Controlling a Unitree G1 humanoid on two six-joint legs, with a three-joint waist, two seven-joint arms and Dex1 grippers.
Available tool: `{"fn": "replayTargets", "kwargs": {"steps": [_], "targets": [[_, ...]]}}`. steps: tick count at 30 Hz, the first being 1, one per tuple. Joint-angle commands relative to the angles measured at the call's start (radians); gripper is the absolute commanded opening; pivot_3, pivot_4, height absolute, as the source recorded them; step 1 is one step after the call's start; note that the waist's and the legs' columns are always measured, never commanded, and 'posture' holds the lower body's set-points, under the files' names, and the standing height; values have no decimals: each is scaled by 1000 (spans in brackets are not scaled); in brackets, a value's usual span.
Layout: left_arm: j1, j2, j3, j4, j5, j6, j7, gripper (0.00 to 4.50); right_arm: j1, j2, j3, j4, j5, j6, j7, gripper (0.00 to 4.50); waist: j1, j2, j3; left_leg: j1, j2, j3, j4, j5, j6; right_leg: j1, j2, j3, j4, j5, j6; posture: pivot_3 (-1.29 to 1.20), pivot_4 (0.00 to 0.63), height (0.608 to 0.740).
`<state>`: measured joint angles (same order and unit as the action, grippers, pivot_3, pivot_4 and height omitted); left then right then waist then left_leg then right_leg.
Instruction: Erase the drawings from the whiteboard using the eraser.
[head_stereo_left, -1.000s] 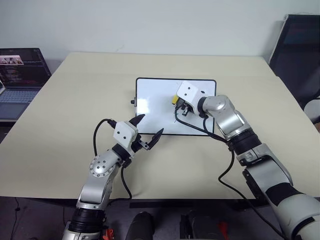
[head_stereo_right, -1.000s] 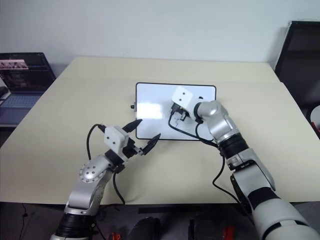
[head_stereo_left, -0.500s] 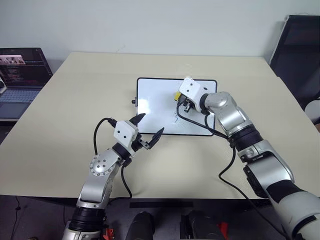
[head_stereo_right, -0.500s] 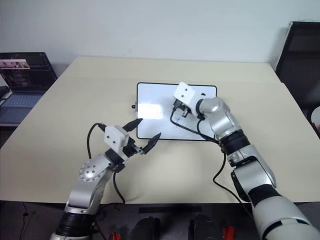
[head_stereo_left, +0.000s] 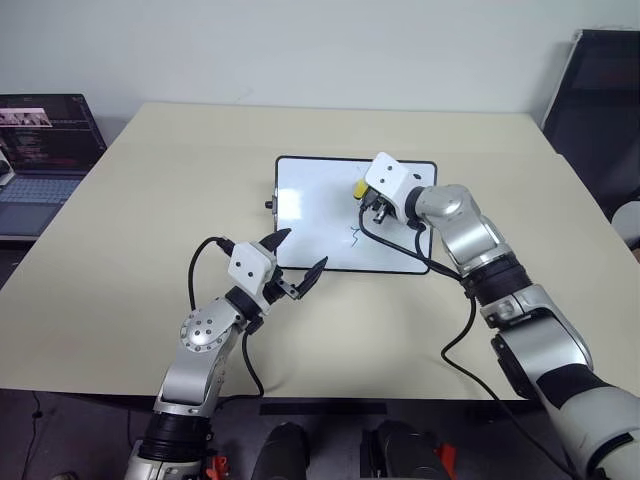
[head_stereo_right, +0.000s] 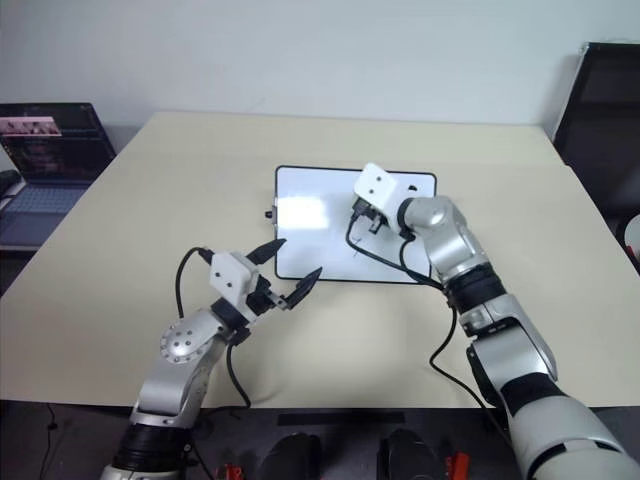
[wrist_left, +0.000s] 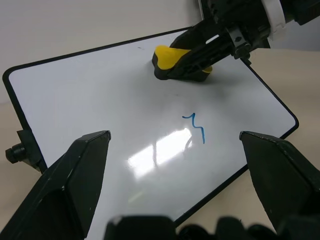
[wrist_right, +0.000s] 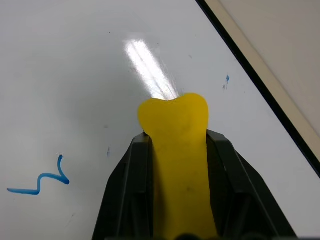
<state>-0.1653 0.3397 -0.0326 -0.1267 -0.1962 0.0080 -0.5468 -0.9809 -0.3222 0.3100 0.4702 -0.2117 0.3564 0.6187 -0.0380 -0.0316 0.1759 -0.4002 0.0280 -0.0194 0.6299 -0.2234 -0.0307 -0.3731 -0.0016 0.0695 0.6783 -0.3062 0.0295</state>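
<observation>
Lying flat on the beige table (head_stereo_left: 140, 210), the whiteboard (head_stereo_left: 310, 215) sat toward the far middle of the surface, its long sides running left to right and a small black knob (head_stereo_left: 267, 204) sticking out of its left short edge. The right hand (head_stereo_left: 366, 203) was over the board's right part, its two black fingers closed tightly around the eraser (wrist_left: 180, 62), whose yellow top showed between them while its black base rested on the white surface near the far edge. One blue squiggle (wrist_left: 195, 127) remained on the board, a short way nearer the robot than the eraser and apart from it; the board around it looked clean apart from a few faint blue specks (wrist_right: 226, 79) close to the frame. The left hand (head_stereo_left: 297, 266) hung at the board's near left corner, its fingers spread wide and gripping nothing, pointing toward the board. A laptop (head_stereo_left: 40, 160) stood open beyond the table's left edge, well apart from the board.
</observation>
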Motion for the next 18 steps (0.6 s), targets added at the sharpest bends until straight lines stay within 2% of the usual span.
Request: {"fn": "replayTargets", "kwargs": {"steps": [1,6,10,15,18], "targets": [[-11,6,13,-28,-5,-24,-7,4500,99,-65,-27,-166,14,169,63,1093,8,0,0,0,0,0,0,0,0,0,0,0,0,0,0,0,150,740],[3,17,23,-48,-13,-17,-15,4500,202,-141,-86,-512,88,458,146,1093,8,1,1,-5,-1,-1,-2,-1,-2,-3,-1,-2,-3,1,-3,0,150,740],[10,31,31,-59,-26,-8,-30,4500,228,-188,-187,-707,181,731,170,1093,5,2,2,-18,-1,-2,-2,-1,-2,-17,-1,-2,-1,2,-3,0,150,740],[29,50,32,-72,-53,11,-66,4500,268,-143,-341,-908,303,1065,144,1093,6,2,3,-18,0,-3,-3,-3,-4,-17,-1,-4,-3,-1,-3,0,150,740],[45,60,31,-83,-72,27,-89,4500,333,-111,-398,-993,340,1166,102,1093,6,2,3,-18,0,-3,-3,-3,-4,-16,-1,-4,-4,-1,-3,0,150,740]]}}
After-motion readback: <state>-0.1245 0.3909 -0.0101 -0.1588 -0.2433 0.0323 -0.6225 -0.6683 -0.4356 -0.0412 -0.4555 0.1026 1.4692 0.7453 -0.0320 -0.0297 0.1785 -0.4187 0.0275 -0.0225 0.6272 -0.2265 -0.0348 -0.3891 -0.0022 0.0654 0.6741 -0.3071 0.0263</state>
